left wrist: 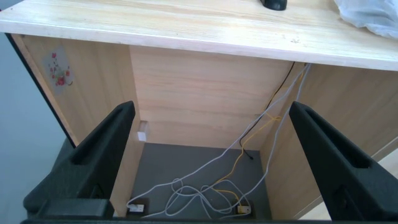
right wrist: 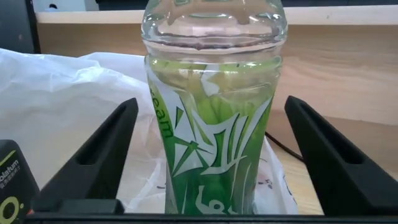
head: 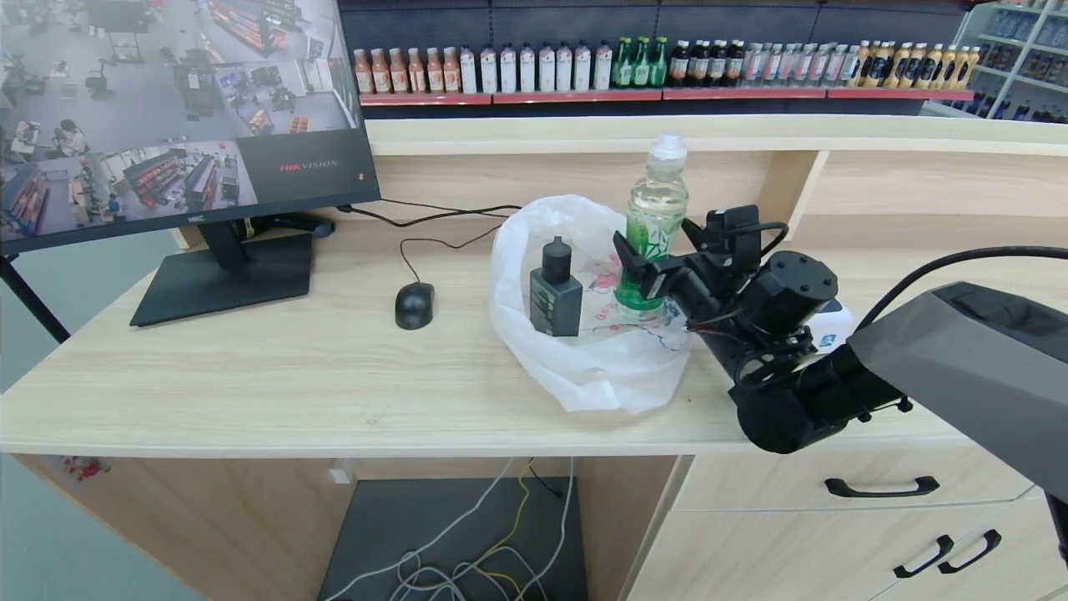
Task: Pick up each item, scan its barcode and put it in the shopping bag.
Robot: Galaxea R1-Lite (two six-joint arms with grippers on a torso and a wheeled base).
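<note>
plainly the job is at the bag end of a cycle: the right gripper (right wrist: 210, 109) has its fingers spread wide on either side of the clear bottle with the green label (head: 657, 204), with a gap on each side in the right wrist view, so nothing is clamped. the bottle stands upright on the white shopping bag (head: 584, 376), which lies slumped on the wooden counter (head: 250, 367). from the head view i cannot tell whether the bottle sits inside the bag's mouth or only on top of the plastic. i judge this as either a bottle just set down or one about to be gripped, and the pictures do not settle which. if it is a set-down, the next move calls for drawing the open fingers straight back without clipping the bottle, which is tall and could topple on the soft plastic. if it is a pick, the fingers need to close squarely on the label. a dark square bottle (head: 555, 292) stands upright just beside it, also on the bag and apart from the clear one. the left gripper (left wrist: 211, 109) hangs low in front of the counter, its fingers wide and holding nothing, facing the loose cables (left wrist: 205, 186) in the recess below.
</note>
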